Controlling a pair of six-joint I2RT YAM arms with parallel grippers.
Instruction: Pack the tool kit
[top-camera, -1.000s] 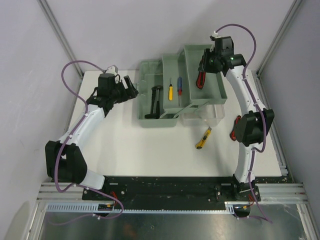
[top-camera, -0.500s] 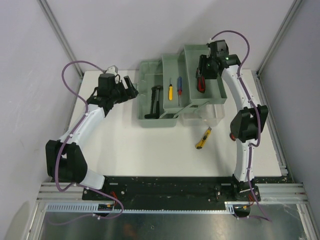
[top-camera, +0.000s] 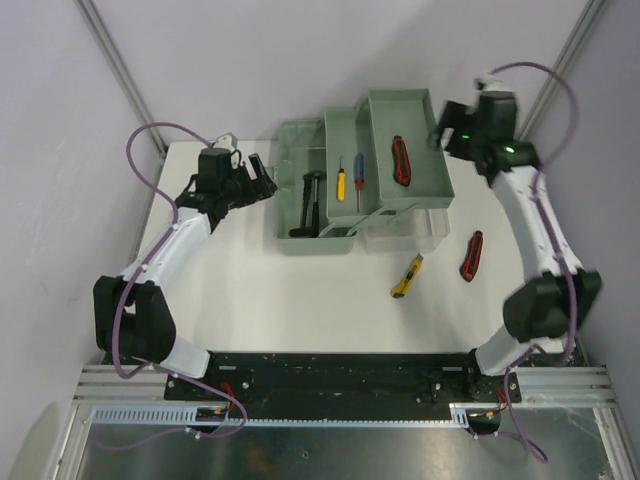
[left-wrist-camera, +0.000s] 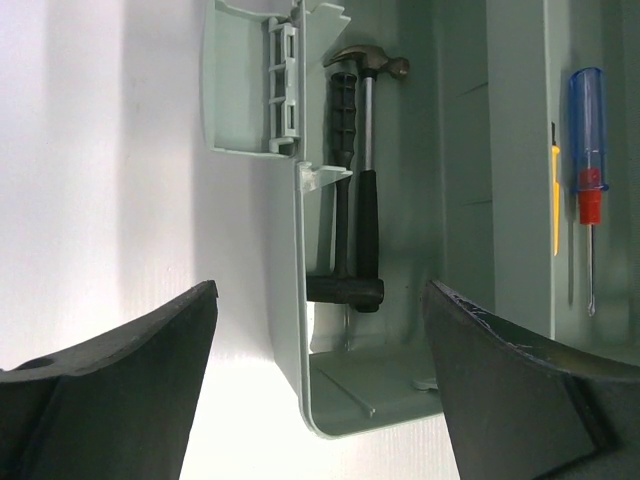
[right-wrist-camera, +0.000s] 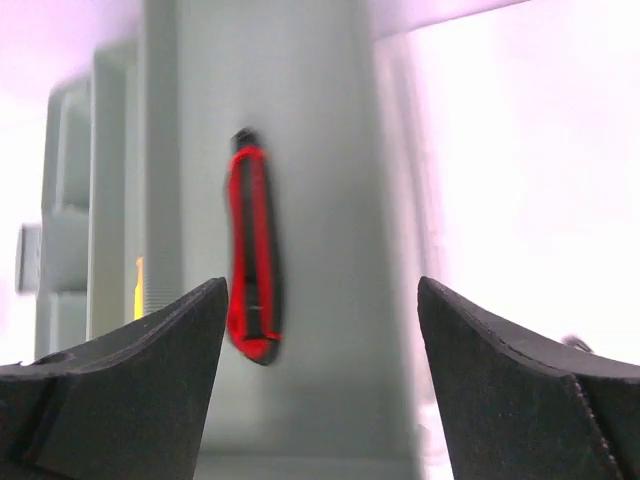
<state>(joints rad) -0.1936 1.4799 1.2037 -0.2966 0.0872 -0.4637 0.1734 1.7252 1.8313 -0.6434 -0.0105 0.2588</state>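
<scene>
The tool kit's sage-green box (top-camera: 300, 135) stands open at the back of the table, its clear lid (top-camera: 405, 230) at the front right. A hammer (top-camera: 310, 205) lies in the left compartment, with a yellow screwdriver (top-camera: 340, 182) and a blue one (top-camera: 359, 178) in the middle tray. A red-and-black tool (top-camera: 401, 160) lies loose in the right tray (top-camera: 430, 175). My right gripper (top-camera: 438, 126) hangs open just right of that tray; in its wrist view it (right-wrist-camera: 322, 290) frames the red tool (right-wrist-camera: 252, 260). My left gripper (top-camera: 262, 178) stands open at the box's left wall (left-wrist-camera: 300, 300), empty.
On the white table in front of the box lie a yellow utility knife (top-camera: 406, 277) and a second red-and-black tool (top-camera: 471, 256). Grey walls and metal frame posts close in the back and the sides. In the left wrist view the hammer (left-wrist-camera: 365, 180) lies along the box floor.
My right gripper has opened and let the red-and-black tool go into the right tray, then drawn back to the right. The left arm has stayed still.
</scene>
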